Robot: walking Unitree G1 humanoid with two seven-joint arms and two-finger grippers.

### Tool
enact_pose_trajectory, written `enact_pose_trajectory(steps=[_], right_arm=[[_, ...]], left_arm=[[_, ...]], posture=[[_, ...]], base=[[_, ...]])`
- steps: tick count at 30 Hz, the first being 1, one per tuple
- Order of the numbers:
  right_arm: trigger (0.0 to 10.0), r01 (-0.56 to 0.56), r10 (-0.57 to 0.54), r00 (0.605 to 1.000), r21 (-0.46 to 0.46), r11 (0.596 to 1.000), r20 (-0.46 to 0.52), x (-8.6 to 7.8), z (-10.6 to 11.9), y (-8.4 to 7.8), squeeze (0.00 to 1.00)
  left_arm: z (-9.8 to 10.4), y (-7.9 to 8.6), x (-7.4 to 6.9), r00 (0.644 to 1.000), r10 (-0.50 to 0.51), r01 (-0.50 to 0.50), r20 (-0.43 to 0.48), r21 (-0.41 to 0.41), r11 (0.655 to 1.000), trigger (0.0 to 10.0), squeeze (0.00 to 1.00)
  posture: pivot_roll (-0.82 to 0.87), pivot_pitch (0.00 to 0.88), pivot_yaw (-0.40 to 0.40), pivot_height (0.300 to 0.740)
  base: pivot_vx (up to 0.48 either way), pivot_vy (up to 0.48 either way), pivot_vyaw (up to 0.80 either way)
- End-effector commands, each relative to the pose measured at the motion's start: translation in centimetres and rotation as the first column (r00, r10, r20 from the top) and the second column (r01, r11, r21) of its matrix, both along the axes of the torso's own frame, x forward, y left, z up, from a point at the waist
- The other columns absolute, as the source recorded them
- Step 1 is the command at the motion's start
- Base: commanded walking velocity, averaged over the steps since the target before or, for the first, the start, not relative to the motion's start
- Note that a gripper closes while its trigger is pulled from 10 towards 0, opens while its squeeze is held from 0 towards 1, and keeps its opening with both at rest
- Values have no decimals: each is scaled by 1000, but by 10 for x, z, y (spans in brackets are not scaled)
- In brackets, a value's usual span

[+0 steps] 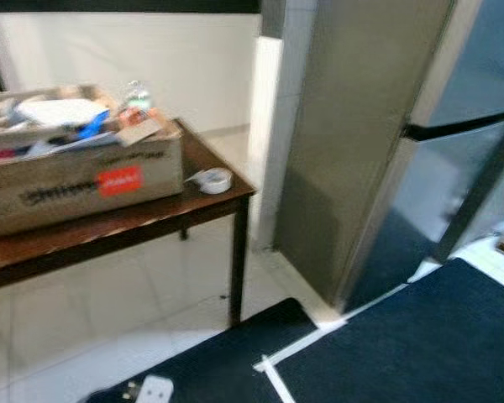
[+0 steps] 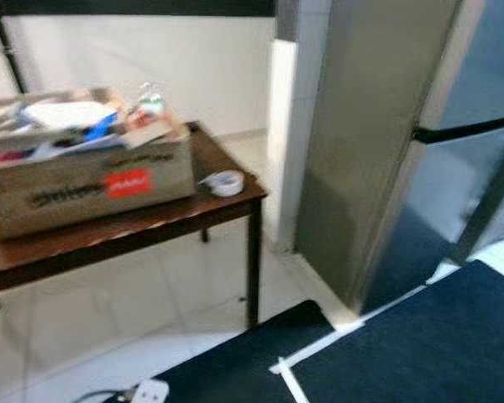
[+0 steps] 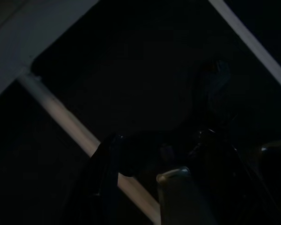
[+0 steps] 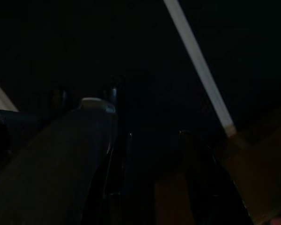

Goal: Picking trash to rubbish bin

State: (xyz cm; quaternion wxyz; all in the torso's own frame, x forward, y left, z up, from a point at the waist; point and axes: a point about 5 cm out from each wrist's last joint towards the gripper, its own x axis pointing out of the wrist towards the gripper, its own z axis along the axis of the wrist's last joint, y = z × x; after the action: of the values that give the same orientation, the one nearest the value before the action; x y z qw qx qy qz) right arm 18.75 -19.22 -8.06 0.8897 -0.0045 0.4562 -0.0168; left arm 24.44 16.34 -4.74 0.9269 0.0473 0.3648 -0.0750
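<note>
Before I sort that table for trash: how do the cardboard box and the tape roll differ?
The box is large, brown and rectangular; the tape roll is small, white and round. The box is heaped with mixed clutter, while the roll lies flat with nothing in it. The box fills most of the table's top, the roll sits near its right corner. Both rest on the table, close together.

A box [image 1: 76,180] sits on the table [image 1: 151,222], a tape roll [image 1: 214,180] beside it; the fridge [image 1: 386,151] stands right of the table.
</note>
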Motion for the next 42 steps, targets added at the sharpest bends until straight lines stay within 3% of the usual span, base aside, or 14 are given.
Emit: enact_pose_trajectory(steps=[1, 12, 19, 42], right_arm=[[10000, 1, 0, 999, 13, 1000, -37, -9, -5, 3, 0], [10000, 3, -2, 999, 12, 1000, -43, -11, -6, 4, 0], [10000, 1, -1, 999, 12, 1000, -45, -11, -7, 5, 0], [10000, -29, 29, 998, 5, 1000, -59, -14, -8, 7, 0]], left_arm=[[-6, 6, -8, 999, 5, -4, -33, 14, 1000, 10000, 0], [-7, 6, -9, 999, 15, -14, -41, 15, 1000, 10000, 0], [-6, 7, -9, 999, 18, -18, -40, 11, 1000, 10000, 0], [-4, 6, -8, 1000, -28, 28, -5, 54, 998, 10000, 0]], posture=[[-98, 139, 21, 740], [-95, 139, 22, 740], [-96, 140, 23, 740], [-92, 142, 27, 740]], base=[[0, 480, 0], [0, 116, 0], [0, 480, 0], [0, 0, 0]])
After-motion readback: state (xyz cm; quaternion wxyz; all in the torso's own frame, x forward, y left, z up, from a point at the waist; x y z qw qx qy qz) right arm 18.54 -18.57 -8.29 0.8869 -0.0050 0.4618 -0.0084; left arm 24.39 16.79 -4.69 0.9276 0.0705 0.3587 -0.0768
